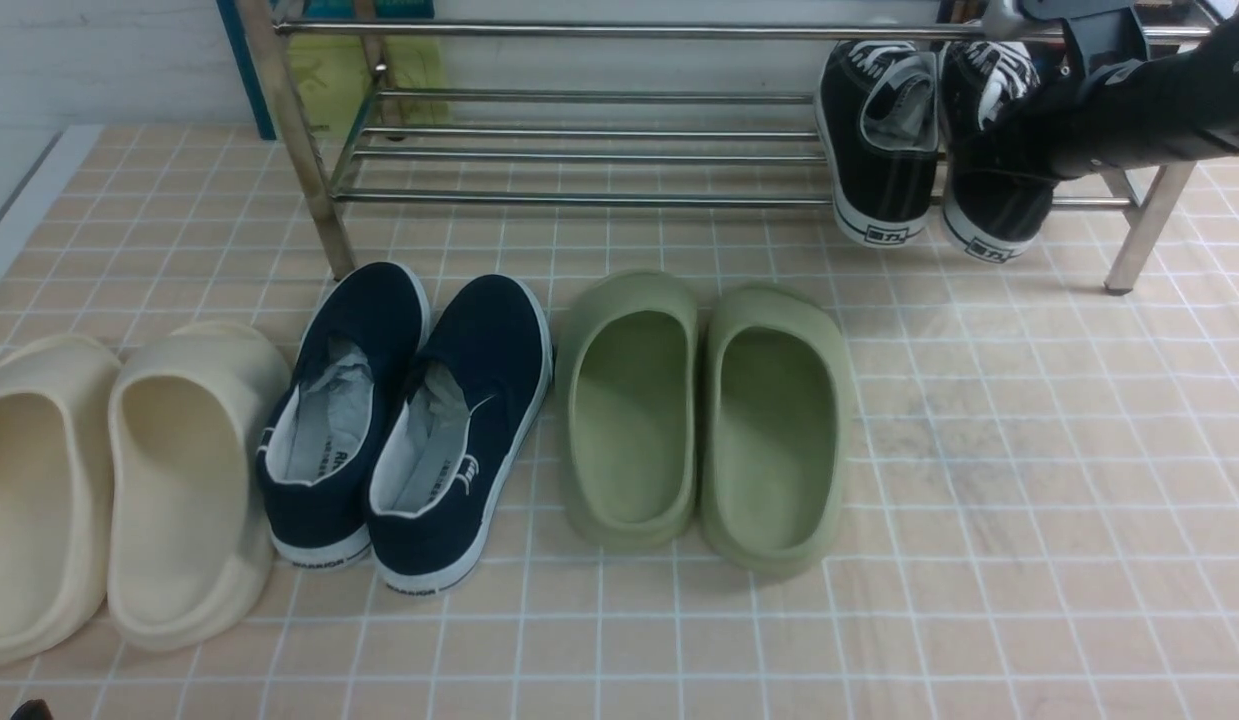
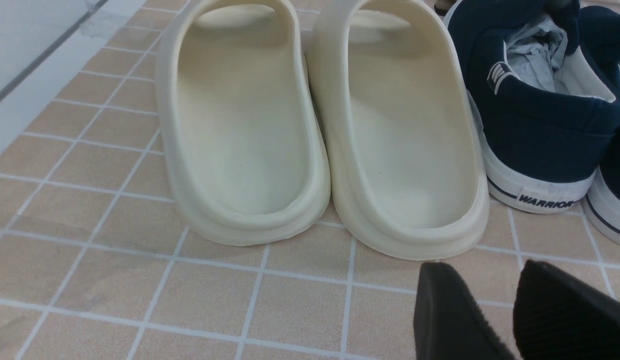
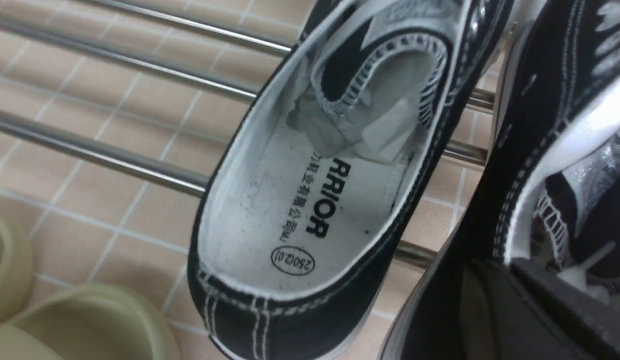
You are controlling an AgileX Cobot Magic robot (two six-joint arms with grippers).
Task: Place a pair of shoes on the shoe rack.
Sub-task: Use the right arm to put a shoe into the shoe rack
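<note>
Black sneakers [image 1: 884,160] lie side by side at the right end of the shoe rack [image 1: 579,197], on its lower bars, with toes to the far side and heels hanging over the near bar. Our right gripper [image 1: 1009,145] is closed at the heel opening of the right sneaker; whether it pinches the canvas we cannot tell. Our left gripper [image 2: 510,310] stands partly open and empty above the floor, near the cream slippers [image 2: 320,130].
</note>
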